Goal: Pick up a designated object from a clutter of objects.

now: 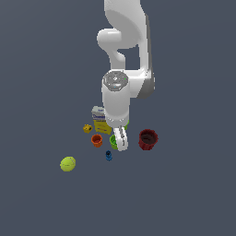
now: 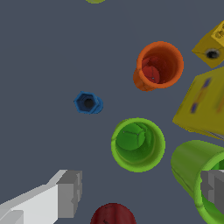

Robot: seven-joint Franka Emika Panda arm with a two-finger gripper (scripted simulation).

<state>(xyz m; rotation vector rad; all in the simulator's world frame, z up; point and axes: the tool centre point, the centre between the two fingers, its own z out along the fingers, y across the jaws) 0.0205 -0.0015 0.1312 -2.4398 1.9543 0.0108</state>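
My arm [image 1: 125,69] hangs nearly straight down over the clutter so the wrist camera looks into the cups from above. My gripper [image 1: 120,140] is low among them with its fingers [image 2: 65,192] spread wide apart and nothing between them; I judge they are held open so they can straddle a rim.

Largest of the pieces is the yellow-and-white box [image 1: 99,119], standing behind the group. Next is the dark red cup [image 1: 148,139], off to the exterior view's right, clear of the others. The larger green cup [image 2: 194,173] sits just beside the box, and one of my fingers overlaps its rim in the wrist view, so crowding is a risk there. The yellow-green ball [image 1: 67,164] lies well apart.

The small lime-green cup [image 2: 138,144], the one I want, stands upright between my fingers' line and the orange cup [image 2: 158,65], mouth up, which suits a grasp on its thick rim. The yellow block [image 2: 213,48] and tiny blue piece [image 2: 88,103] sit near but not touching.
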